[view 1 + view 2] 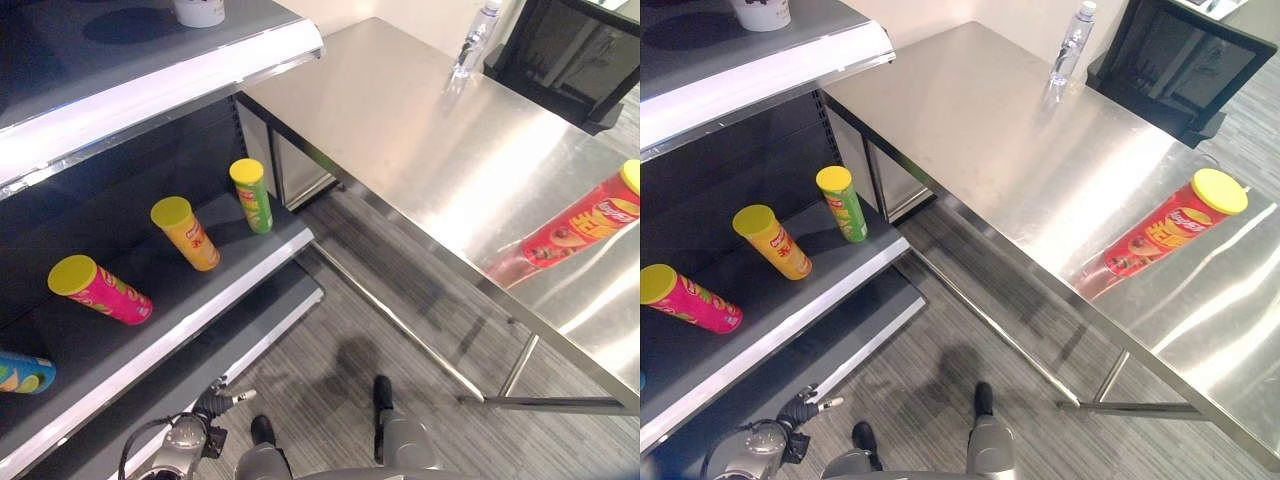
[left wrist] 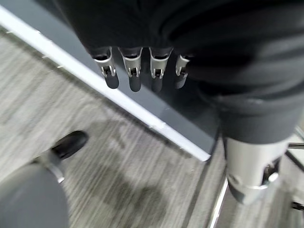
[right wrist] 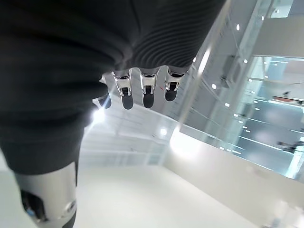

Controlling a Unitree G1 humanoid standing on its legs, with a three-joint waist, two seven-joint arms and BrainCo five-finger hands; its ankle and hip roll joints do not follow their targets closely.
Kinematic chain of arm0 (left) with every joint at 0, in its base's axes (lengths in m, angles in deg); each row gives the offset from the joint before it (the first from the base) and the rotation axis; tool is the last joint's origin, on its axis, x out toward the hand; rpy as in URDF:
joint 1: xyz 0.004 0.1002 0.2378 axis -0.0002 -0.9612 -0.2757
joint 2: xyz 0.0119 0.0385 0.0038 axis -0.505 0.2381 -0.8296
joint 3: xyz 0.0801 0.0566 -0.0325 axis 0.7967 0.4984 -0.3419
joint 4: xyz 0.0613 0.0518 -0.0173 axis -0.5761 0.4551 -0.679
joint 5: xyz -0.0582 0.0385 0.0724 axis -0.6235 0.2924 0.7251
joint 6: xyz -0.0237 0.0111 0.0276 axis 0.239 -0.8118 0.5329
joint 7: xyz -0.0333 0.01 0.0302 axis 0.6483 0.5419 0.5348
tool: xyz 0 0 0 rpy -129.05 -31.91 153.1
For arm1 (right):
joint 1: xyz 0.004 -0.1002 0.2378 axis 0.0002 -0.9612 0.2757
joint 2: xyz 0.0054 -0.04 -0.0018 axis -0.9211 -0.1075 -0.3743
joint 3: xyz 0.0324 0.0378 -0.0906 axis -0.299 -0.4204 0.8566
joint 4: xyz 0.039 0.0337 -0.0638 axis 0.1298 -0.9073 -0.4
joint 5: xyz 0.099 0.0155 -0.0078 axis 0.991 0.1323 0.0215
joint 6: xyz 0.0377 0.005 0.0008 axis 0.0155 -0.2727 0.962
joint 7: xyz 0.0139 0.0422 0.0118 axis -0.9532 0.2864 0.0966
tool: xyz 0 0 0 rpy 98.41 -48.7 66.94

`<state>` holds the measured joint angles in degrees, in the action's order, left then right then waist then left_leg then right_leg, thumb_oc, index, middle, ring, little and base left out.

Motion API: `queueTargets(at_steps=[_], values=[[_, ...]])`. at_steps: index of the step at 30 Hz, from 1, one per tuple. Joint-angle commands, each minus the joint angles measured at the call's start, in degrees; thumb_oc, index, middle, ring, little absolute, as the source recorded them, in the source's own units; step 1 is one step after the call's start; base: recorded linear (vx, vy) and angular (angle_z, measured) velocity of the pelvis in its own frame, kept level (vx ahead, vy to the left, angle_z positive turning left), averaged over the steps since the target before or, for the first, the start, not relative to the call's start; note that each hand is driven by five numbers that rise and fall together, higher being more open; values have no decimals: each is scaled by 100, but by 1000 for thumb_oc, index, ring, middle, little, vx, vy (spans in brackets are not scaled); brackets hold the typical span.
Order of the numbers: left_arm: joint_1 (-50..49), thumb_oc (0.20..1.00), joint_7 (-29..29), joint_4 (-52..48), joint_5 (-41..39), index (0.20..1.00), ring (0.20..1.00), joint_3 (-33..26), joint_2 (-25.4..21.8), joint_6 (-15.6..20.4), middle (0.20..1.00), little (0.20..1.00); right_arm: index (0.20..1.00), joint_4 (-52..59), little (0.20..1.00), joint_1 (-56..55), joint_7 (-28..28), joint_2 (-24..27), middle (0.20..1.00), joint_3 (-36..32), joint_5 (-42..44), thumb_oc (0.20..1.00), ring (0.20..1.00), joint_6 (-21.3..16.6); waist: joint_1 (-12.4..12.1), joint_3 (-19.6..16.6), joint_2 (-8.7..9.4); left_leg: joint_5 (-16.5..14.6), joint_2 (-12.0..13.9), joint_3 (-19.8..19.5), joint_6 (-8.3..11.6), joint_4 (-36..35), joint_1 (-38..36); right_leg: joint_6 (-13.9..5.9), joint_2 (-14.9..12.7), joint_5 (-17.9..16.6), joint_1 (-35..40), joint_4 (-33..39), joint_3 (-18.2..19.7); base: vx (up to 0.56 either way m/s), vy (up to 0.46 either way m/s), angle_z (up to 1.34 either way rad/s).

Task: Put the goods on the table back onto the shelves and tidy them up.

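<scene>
A long brushed stainless-steel table (image 1: 420, 140) on thin metal legs runs from the right towards the far wall. Dark grey shelves with white front edges (image 1: 150, 95) stand left. Grey wood-grain flooring (image 1: 330, 350) lies between them.

clear water bottle (image 1: 1068, 44) upright at table's far edge, black chair (image 1: 1170, 60) behind it

A red, yellow-lidded can (image 1: 1160, 238) stands on the silver table (image 1: 1010, 130); pink (image 1: 100, 290), orange (image 1: 186, 233) and green cans (image 1: 252, 195) have yellow lids.
</scene>
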<state>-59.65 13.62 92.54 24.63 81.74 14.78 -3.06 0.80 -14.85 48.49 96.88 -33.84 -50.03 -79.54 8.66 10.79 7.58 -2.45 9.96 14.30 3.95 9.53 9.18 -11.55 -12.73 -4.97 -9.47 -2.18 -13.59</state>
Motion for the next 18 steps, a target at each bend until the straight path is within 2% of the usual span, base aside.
queueTargets(at_steps=[1, 4, 6, 8, 10, 11, 12, 13, 14, 15, 16, 17, 18], values=[[-171, 1000, 14, -177, 87, 1000, 1000, 53, -114, 61, 1000, 1000, 1000, 44, 1000, 403, -102, 615, 1000, 366, 180, 1000, 1000, -190, -592, -279, -207, 223, 112, -44, 160, -610, -55, -269, -212, 471, 582, -898, -50, -190, -5, -41], [-295, 1000, -2, -319, -87, 1000, 1000, -44, -126, 17, 1000, 1000, 1000, 139, 1000, 522, -134, 374, 1000, 667, 140, 1000, 1000, -136, -873, -394, -127, 282, 223, 225, 158, -382, 132, -318, -425, 281, 999, -1061, -315, -181, -75, -96], [-357, 1000, 5, -392, -177, 1000, 1000, -131, -138, 2, 1000, 1000, 1000, 143, 1000, 492, -164, 218, 1000, 718, 98, 1000, 1000, -28, -1033, -493, 28, 350, 246, 341, 219, -301, 209, -345, -343, 252, 1351, -688, -452, -133, -183, -44], [-363, 1000, 6, -390, -261, 1000, 1000, -140, -143, 10, 1000, 1000, 1000, 49, 1000, 583, -219, 219, 1000, 839, 199, 1000, 1000, 20, -1164, -485, 136, 460, 312, 385, 322, -193, 332, -345, -149, 506, 1467, -178, -500, -115, -191, -31], [-371, 1000, 28, -370, -238, 1000, 1000, -182, -150, -5, 1000, 1000, 1000, -81, 1000, 688, -330, 259, 1000, 1048, 332, 1000, 1000, 34, -1214, -466, 177, 627, 349, 304, 413, -205, 471, -343, 118, 928, 1521, 201, -512, -90, -198, -24], [-383, 1000, 80, -390, -232, 1000, 1000, -215, -143, -18, 1000, 1000, 1000, -47, 1000, 654, -478, 320, 1000, 1049, 485, 1000, 1000, 66, -1196, -339, 144, 799, 408, 118, 497, -135, 613, -195, 354, 1069, 1469, 295, -479, -137, -243, 2], [-348, 1000, 67, -373, -279, 1000, 1000, -220, -158, -22, 1000, 1000, 1000, -56, 1000, 710, -482, 380, 1000, 1037, 559, 1000, 1000, 40, -1254, -148, 133, 771, 391, -212, 617, 73, 714, -112, 406, 1100, 1486, 279, -486, -137, -161, 15], [-336, 1000, 67, -371, -280, 1000, 1000, -222, -155, -22, 1000, 1000, 1000, -64, 1000, 723, -484, 387, 1000, 1038, 562, 1000, 1000, 38, -1241, -137, 118, 789, 397, -233, 611, 85, 739, -106, 418, 1084, 1479, 280, -500, -202, -114, 27], [-300, 1000, 10, -331, -348, 1000, 1000, -148, -132, -21, 1000, 1000, 1000, 35, 1000, 1000, -527, 289, 1000, 1255, 674, 1000, 1000, -15, -1322, 83, 120, 514, 91, -1118, 834, 335, 831, -84, 356, 1005, 1381, 194, -525, -144, -46, 18], [-298, 1000, 10, -330, -349, 1000, 1000, -159, -129, -20, 1000, 1000, 1000, 30, 1000, 1038, -523, 289, 1000, 1285, 670, 1000, 1000, -15, -1286, 81, 115, 540, 78, -1143, 823, 336, 859, -88, 353, 990, 1372, 194, -551, -153, -46, 12], [-303, 1000, -42, -283, -407, 1000, 1000, -131, -121, 18, 1000, 1000, 1000, -2, 1000, 1371, -553, 193, 1000, 1619, 764, 1000, 1000, -27, -1229, 41, 122, 159, -49, -1452, 760, 271, 581, -95, 250, 888, 1306, 148, -600, -33, 6, 5], [-309, 1000, -42, -283, -407, 1000, 1000, -143, -115, 19, 1000, 1000, 1000, -14, 1000, 1417, -552, 196, 1000, 1663, 763, 1000, 1000, -29, -1213, 42, 121, 162, -52, -1453, 760, 265, 574, -96, 248, 889, 1312, 149, -603, 7, 80, 11], [-387, 1000, -9, -287, -437, 1000, 1000, -105, -41, 3, 1000, 1000, 1000, -11, 1000, 1400, -673, 211, 1000, 1766, 827, 1000, 1000, -4, -1161, -17, 13, 153, -76, -1445, 657, 57, 351, -109, 268, 856, 1298, 138, -617, 29, 126, 16]])
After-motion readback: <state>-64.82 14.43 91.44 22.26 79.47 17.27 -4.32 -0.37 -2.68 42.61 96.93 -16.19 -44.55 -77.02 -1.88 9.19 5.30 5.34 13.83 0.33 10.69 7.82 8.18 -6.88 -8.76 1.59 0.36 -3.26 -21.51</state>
